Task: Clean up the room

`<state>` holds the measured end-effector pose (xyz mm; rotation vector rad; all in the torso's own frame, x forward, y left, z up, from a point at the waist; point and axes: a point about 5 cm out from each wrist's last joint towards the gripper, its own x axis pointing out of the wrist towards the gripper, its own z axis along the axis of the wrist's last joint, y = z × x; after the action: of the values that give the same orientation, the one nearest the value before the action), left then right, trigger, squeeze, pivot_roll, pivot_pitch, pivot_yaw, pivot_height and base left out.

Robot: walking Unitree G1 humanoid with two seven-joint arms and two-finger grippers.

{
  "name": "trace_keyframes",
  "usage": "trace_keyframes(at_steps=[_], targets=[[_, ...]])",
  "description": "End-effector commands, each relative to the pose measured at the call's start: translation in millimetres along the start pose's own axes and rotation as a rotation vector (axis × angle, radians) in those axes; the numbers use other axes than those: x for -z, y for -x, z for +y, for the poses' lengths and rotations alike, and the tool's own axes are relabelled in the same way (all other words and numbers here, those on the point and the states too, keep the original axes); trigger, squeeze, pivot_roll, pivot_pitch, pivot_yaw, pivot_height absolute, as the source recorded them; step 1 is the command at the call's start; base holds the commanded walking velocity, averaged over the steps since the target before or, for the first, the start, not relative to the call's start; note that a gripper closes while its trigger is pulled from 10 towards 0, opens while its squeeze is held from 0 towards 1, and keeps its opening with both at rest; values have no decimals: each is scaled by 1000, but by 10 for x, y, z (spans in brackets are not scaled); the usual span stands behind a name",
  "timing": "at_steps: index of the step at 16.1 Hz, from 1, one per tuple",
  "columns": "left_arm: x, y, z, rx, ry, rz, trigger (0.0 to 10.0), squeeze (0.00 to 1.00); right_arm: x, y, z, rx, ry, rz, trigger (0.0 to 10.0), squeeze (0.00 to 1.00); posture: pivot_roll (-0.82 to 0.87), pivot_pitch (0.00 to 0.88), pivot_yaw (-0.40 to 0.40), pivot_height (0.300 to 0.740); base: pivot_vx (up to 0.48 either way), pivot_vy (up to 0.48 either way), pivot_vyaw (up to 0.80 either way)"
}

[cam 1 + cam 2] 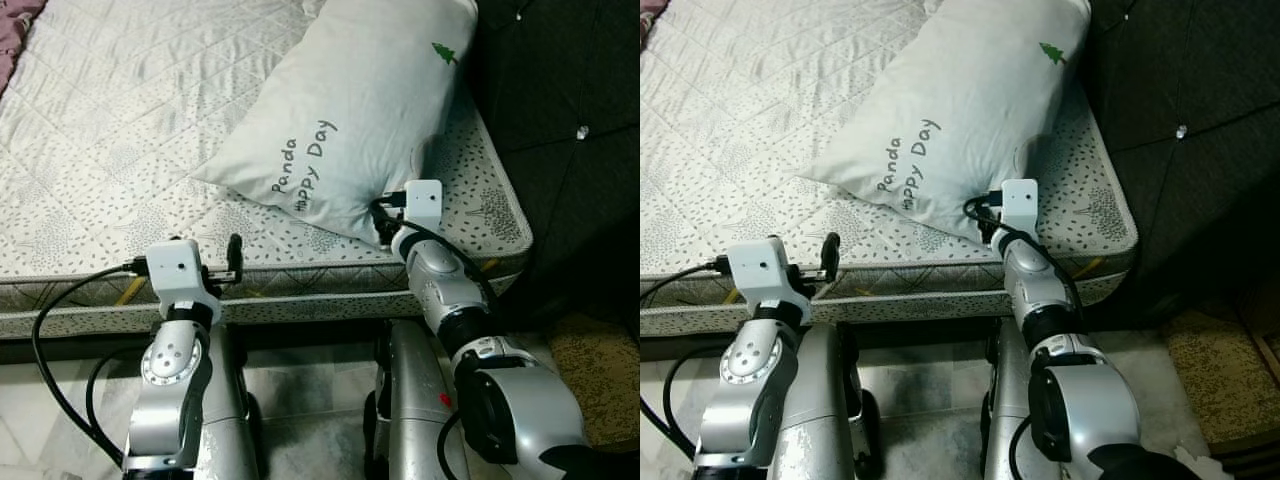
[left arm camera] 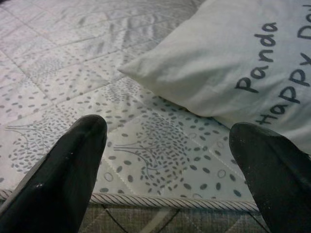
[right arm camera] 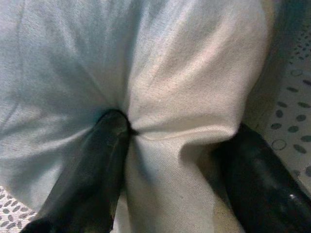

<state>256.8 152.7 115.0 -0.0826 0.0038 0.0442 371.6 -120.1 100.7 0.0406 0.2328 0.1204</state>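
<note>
White pillow (image 1: 350,110), lettering "Panda Happy Day"

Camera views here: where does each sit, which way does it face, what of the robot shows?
Left eye: on the head, looking forward and down at the bed and pillow; both silver arms show.
Right eye: same scene, the stereo twin.
Left wrist: along the open left pincer over the mattress edge; shares the pillow's "Panda" lettering with the head views.
Right wrist: along the right pincer, its fingers pinching a fold of the pillow.
</note>
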Motion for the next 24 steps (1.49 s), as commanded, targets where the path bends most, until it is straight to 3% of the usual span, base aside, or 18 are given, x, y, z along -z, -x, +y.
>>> trace_keyframes(at_steps=[1, 9, 13, 15, 16, 17, 18, 21, 22, 24], targets=[[14, 1, 26, -9, -2, 12, 10000, 0, 105, 7, 90, -37, -26, 45, 0, 0, 93, 228, 34, 515, 0, 0, 0], [8, -58, -45, 26, -8, 6, 10000, 0, 93, -8, 86, -43, -79, 41, 0, 0, 84, 210, 45, 515, 0, 0, 0], [18, -78, -47, 18, -6, 6, 10000, 0, -129, -47, -231, 32, -71, -2, 0, 0, 75, 196, 34, 515, 0, 0, 0], [19, -79, -51, 12, -4, 2, 10000, 0, -387, -32, -625, 134, -28, -53, 0, 0, 66, 182, 26, 515, 0, 0, 0], [29, -73, -42, 11, 0, 1, 10000, 0, -555, 16, -903, 215, -10, -89, 0, 0, 58, 171, 25, 515, 0, 0, 0], [34, -70, -41, 12, 3, 1, 10000, 0, -613, 37, -995, 244, -5, -103, 0, 0, 58, 171, 25, 515, 0, 0, 0], [65, -51, -54, 23, 2, 6, 10000, 0, -823, 128, -1292, 318, 22, -146, 0, 0, 46, 156, 27, 515, 0, 0, 0], [97, -53, -68, 38, 1, 12, 10000, 0, -1240, 408, -1848, 465, 108, -226, 0, 0, 28, 128, 41, 515, 0, 0, 0], [102, -70, -69, 42, -1, 13, 10000, 0, -1343, 525, -2020, 517, 130, -244, 0, 0, 24, 124, 44, 515, 0, 0, 0], [99, -95, -99, 62, -1, 11, 10000, 0, -1371, 674, -2213, 563, 163, -255, 0, 0, 9, 124, 58, 515, 0, 0, 0]])
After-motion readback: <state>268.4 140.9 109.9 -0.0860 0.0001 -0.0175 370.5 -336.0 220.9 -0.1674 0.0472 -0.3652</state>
